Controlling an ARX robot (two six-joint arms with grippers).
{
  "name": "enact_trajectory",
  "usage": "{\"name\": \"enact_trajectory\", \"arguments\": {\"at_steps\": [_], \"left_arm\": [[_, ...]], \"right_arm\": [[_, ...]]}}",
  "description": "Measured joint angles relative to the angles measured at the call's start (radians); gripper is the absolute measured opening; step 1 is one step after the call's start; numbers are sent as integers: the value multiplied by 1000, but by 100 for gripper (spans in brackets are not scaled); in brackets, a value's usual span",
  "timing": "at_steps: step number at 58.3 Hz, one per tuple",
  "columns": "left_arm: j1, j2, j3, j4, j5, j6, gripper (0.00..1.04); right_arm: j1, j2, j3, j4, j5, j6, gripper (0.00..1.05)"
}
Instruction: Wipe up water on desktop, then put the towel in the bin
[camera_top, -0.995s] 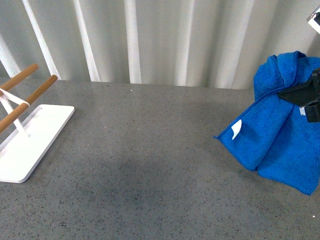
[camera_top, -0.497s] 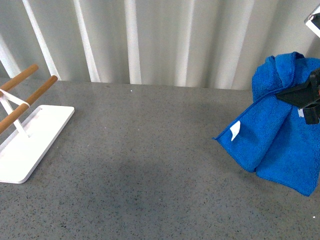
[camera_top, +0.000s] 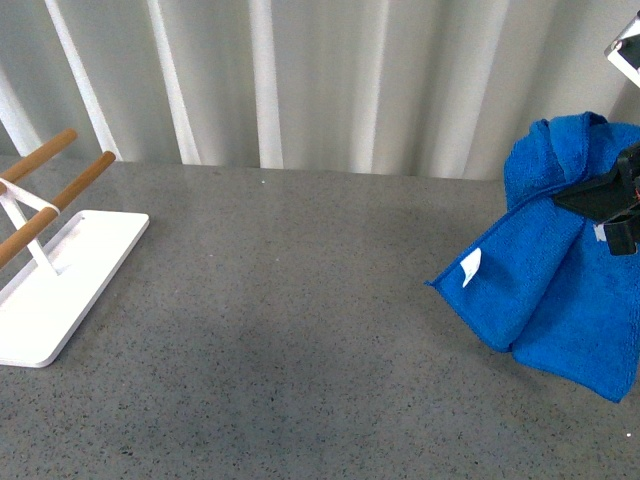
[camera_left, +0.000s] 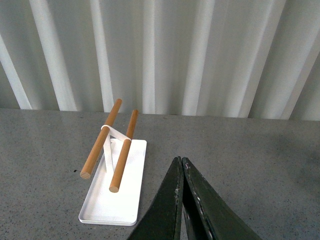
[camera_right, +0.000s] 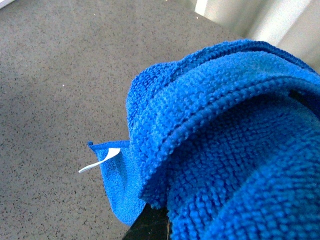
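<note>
Plainly, towel (camera_top: 545, 270) in the right claw (camera_top: 605, 200), mostly below it.

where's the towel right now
In the front view the towel hangs at the far right, pinched in the right gripper and draping toward the desktop, well away from the white rack on the left.

The rack (camera_top: 55, 290) stands on the table (camera_top: 300, 340), with the curtain (camera_top: 320, 80) behind it along the table's far edge. Well to the right of the rack, the towel (camera_top: 545, 265) hangs from the right hand (camera_top: 590, 197), which grips it near its top. The towel's tag (camera_top: 470, 267) sits on the edge facing the rack. Whether the towel's lowest fold touches the table cannot be told. The left hand (camera_left: 180, 162) is over the table, nearer the robot than the rack and apart from it.
</note>
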Motion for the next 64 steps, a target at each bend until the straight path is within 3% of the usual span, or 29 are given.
{"name": "enact_trajectory", "arguments": {"at_steps": [17,29,45,53,64], "left_arm": [[0,-1,0,0,0,0,56],[0,-1,0,0,0,0,99],[0,-1,0,0,0,2,98],[0,-1,0,0,0,2,98],[0,-1,0,0,0,2,98]], "right_arm": [[-16,177,165,-190,55,148,5],[-19,380,248,-243,84,175,5],[21,541,339,-223,63,174,5],[-16,572,331,-180,4,172,5],[-75,574,329,-187,8,131,5]]}}
